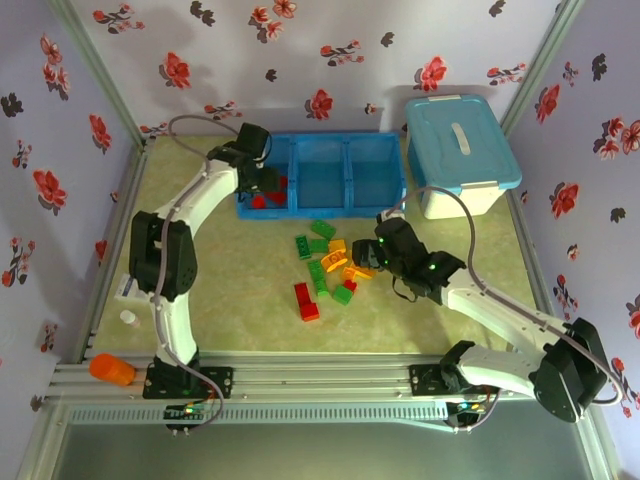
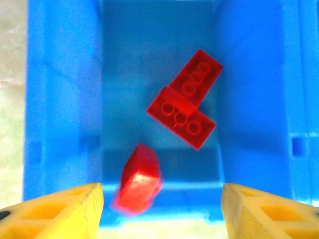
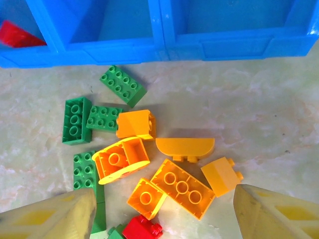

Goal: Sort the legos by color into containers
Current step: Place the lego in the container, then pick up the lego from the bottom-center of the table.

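Note:
My left gripper (image 2: 162, 209) hangs open over the left compartment (image 2: 159, 50) of the blue tray (image 1: 320, 211). A blurred red lego (image 2: 139, 179) is between its yellow fingers, touching neither. Two more red legos (image 2: 182, 117) lie overlapping on that compartment's floor. In the top view the left gripper (image 1: 260, 180) sits at the tray's left end. My right gripper (image 3: 162, 214) stands open over the loose pile, with several orange legos (image 3: 182, 189) under it. Green legos (image 3: 77, 119) lie to their left and a red one (image 3: 142, 229) at the near edge. The right gripper (image 1: 362, 258) holds nothing.
A white bin with a light-blue lid (image 1: 460, 150) stands right of the tray. A red lego pair (image 1: 307, 300) lies nearest the arms. An orange object (image 1: 112, 370) rests on the front rail at left. Flowered walls close in three sides.

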### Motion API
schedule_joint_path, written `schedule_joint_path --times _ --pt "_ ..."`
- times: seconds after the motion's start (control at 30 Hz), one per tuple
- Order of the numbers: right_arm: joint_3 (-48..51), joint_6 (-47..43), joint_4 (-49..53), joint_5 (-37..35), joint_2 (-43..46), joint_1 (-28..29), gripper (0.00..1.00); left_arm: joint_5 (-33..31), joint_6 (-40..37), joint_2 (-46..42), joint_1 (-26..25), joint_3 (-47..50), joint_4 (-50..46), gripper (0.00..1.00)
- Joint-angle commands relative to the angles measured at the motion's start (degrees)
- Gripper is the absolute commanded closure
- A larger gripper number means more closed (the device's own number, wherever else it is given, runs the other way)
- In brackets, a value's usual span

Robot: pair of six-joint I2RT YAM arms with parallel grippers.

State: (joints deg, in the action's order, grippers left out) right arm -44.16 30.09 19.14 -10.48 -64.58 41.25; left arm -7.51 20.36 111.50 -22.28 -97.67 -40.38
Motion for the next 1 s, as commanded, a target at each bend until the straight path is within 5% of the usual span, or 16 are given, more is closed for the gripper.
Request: schedule_joint_path --times 0.0,0.47,0.97 --pt "-2.2 0.2 -0.4 1.6 -1.9 0.5 0.27 -0.4 -0.1 -8.9 -0.8 3.3 0.7 0.36" --pt "-13.7 -0.9 4.5 1.1 -15.8 11.3 0.25 1.6 6.7 -42.9 -4.2 37.1 12.1 0.38" --pt "-28.7 2.6 13.1 1.7 -36.7 20.9 0.28 1.5 12.2 -61.6 -5.0 52.1 7.1 0.39"
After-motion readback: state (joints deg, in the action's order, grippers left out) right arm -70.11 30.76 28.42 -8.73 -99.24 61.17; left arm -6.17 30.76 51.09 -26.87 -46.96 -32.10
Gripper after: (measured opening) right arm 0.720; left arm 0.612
